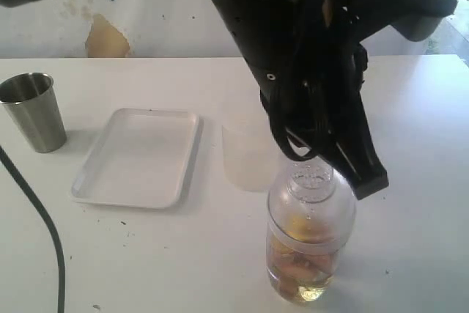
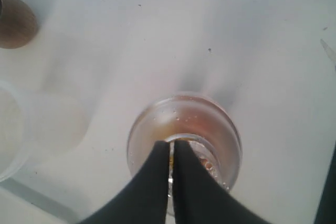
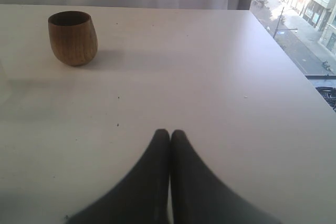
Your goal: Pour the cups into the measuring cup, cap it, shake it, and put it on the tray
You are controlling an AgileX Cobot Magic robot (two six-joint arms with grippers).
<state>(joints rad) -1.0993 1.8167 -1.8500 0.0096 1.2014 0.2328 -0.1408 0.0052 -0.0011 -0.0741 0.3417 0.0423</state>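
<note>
The big black arms (image 1: 293, 49) hide much of the table's back. The wooden cup (image 3: 73, 38) shows only in the wrist views, and it is blurry in the left one. The steel tumbler (image 1: 33, 111) sits right at the picture's left side. The measuring cup (image 1: 308, 254) stands on the table (image 1: 410, 144), apart from the tray (image 1: 139, 155). Its clear domed top (image 1: 311, 196) is on, and there is yellow-brown stuff inside. Marks on its side are too faint to read. The left gripper (image 2: 171, 148) hangs just over that top with its fingers almost together. The right gripper (image 3: 169, 135) is pressed together over bare table, well apart from the wooden cup. A frosted cup (image 1: 245, 155) stands between the tray and the measuring cup. One table edge runs by a window (image 3: 294, 19).
</note>
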